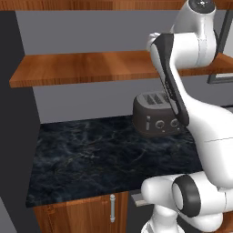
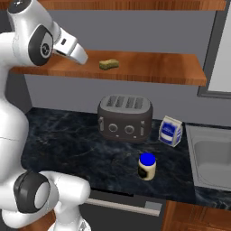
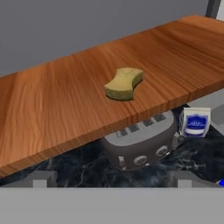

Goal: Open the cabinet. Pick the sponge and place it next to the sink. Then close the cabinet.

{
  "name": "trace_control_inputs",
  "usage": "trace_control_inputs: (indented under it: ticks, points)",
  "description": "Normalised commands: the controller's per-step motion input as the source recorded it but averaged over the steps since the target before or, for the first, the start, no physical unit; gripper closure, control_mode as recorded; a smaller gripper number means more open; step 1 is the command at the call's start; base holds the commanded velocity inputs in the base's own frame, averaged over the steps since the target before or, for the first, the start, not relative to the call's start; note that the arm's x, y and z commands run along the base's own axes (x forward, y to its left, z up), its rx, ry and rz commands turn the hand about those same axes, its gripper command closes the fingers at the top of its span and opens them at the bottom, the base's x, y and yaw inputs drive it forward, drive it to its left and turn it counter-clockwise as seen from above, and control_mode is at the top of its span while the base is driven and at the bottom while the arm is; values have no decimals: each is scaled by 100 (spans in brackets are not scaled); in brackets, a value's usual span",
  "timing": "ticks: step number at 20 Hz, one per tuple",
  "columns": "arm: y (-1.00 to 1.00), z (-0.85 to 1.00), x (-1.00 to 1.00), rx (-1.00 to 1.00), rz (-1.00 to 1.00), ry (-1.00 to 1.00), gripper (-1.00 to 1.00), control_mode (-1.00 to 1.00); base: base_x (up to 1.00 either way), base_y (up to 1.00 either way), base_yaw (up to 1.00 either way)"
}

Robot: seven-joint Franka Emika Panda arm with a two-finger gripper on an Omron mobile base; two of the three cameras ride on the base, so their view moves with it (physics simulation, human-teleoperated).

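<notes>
Hand view looks down on a yellow-green sponge (image 3: 124, 83) lying flat on a wooden shelf (image 3: 52, 100), near the shelf's middle, with nothing touching it. Right base view puts the gripper (image 2: 76, 52) raised over the left part of that shelf, left of the sponge and apart from it; whether its fingers are spread or closed cannot be told, and nothing is seen in them. Below on the dark counter (image 2: 67, 144) stand a toaster (image 2: 125, 118), a carton (image 2: 171, 131) and a blue-lidded jar (image 2: 147, 166). The sink (image 2: 212, 158) sits at far right.

Blue-and-white carton (image 2: 171, 131) with a blue label, print too blurred to read, no other lettering
</notes>
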Motion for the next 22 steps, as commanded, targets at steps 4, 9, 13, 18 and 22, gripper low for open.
trace_control_inputs:
  ticks: [4,9,13,18,22]
  points:
    - [-24,-25,35,0,1,-1,-100,-100,0,0,0]
    - [-34,-4,48,0,0,-1,-100,-100,0,0,0]
    - [-22,-18,53,0,0,0,-100,-100,0,0,0]
    - [-1,-26,46,0,0,0,-100,-100,0,0,0]
    - [0,-8,34,0,0,0,-100,-100,0,0,0]
